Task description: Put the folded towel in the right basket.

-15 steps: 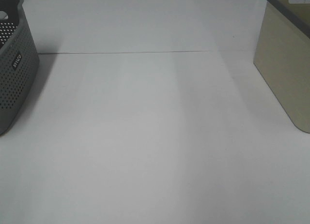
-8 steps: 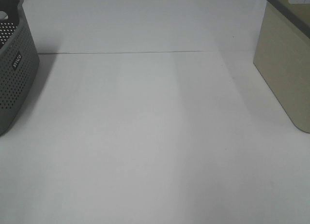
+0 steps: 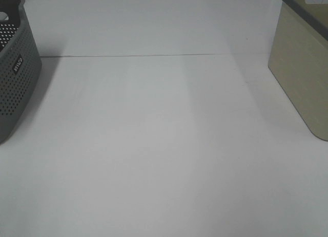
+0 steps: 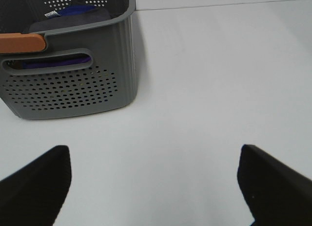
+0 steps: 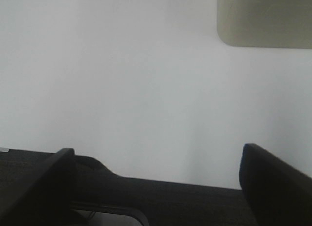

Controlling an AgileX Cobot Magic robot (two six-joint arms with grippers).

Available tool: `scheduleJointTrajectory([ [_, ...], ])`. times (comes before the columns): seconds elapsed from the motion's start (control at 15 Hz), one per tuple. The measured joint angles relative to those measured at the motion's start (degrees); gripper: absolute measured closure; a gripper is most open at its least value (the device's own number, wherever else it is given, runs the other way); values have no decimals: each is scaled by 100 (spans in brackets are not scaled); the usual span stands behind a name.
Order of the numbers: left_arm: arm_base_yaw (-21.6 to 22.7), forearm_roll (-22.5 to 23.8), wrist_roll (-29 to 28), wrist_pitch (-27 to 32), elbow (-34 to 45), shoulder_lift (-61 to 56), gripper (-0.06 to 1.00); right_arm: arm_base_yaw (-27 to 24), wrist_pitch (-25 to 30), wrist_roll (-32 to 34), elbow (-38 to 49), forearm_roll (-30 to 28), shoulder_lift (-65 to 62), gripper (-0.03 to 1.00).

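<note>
The folded towel is not in view in any frame. The right basket (image 3: 302, 68) is beige with a dark grey rim and stands at the table's right edge; one lower corner of it shows in the right wrist view (image 5: 263, 18). Neither gripper shows in the exterior high view. My left gripper (image 4: 153, 155) is open and empty over the bare white table, short of the grey basket. My right gripper (image 5: 157, 155) is open and empty over the white table, well short of the beige basket.
A dark grey perforated basket (image 3: 15, 78) stands at the table's left edge. In the left wrist view (image 4: 68, 89) it holds purple and dark cloth (image 4: 73, 13), with an orange piece (image 4: 22, 42) on its rim. A dark band (image 5: 170, 201) lies below my right gripper.
</note>
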Motion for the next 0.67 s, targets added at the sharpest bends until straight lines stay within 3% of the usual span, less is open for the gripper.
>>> scheduleJointTrajectory([
  [0.2, 0, 0, 0, 0, 0, 0, 7, 0, -34, 0, 945, 0, -1748, 12],
  [0.4, 0, 0, 0, 0, 0, 0, 7, 0, -424, 0, 1398, 0, -2939, 12],
  [0.67, 0, 0, 0, 0, 0, 0, 7, 0, -796, -6, 1581, -11, -3186, 12],
])
